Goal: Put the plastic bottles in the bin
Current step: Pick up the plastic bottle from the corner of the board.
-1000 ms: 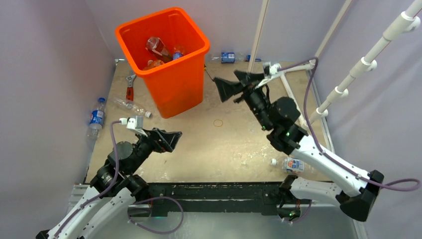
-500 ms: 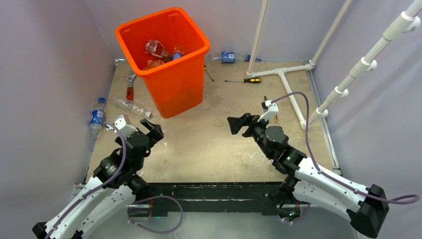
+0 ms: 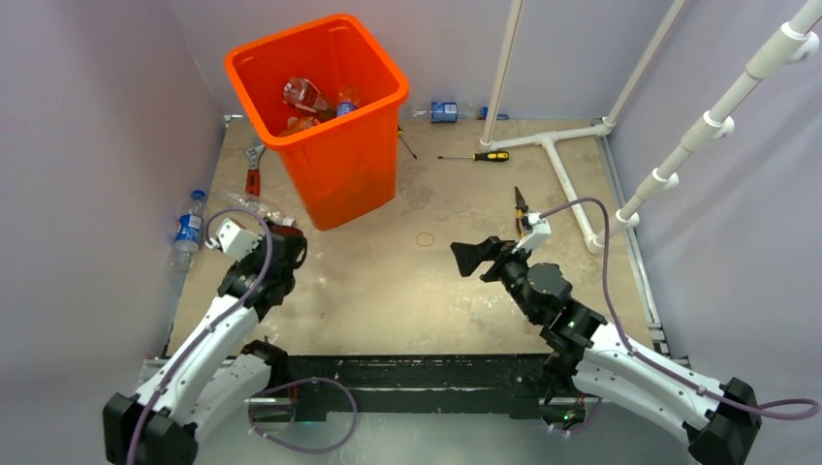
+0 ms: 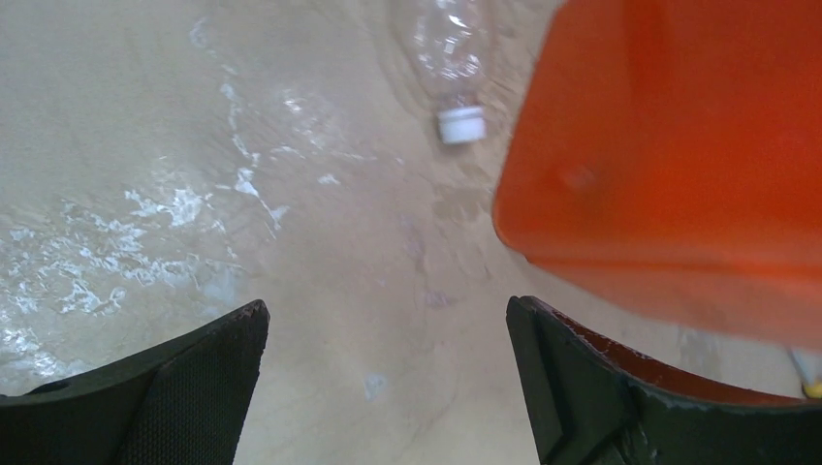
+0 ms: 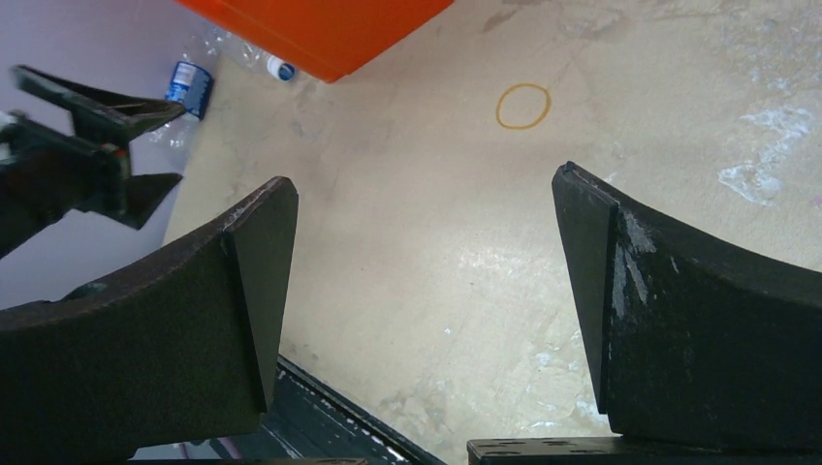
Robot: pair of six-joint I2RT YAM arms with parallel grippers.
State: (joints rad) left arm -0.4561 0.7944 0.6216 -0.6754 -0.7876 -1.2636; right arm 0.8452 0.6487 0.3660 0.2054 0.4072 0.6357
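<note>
The orange bin (image 3: 325, 116) stands at the back left with several plastic bottles (image 3: 308, 97) inside. A clear bottle with a white cap (image 3: 254, 205) lies at the bin's left foot and shows in the left wrist view (image 4: 454, 58). A blue-labelled bottle (image 3: 188, 229) lies by the left wall. Another blue-labelled bottle (image 3: 445, 110) lies at the back wall. My left gripper (image 3: 288, 242) is open and empty, hovering near the bin's corner (image 4: 679, 145), with the clear bottle ahead of it. My right gripper (image 3: 475, 258) is open and empty above the middle of the table.
A red-handled wrench (image 3: 254, 170) lies left of the bin. A screwdriver (image 3: 480, 156) and pliers (image 3: 521, 201) lie at the right, next to white pipes (image 3: 567, 165). A yellow rubber band (image 3: 425, 238) lies mid-table. Walls close in on both sides.
My right arm has pulled back from beside the bin toward the front. My left gripper has swung left and down toward the clear bottle by the bin. Both stay open.
</note>
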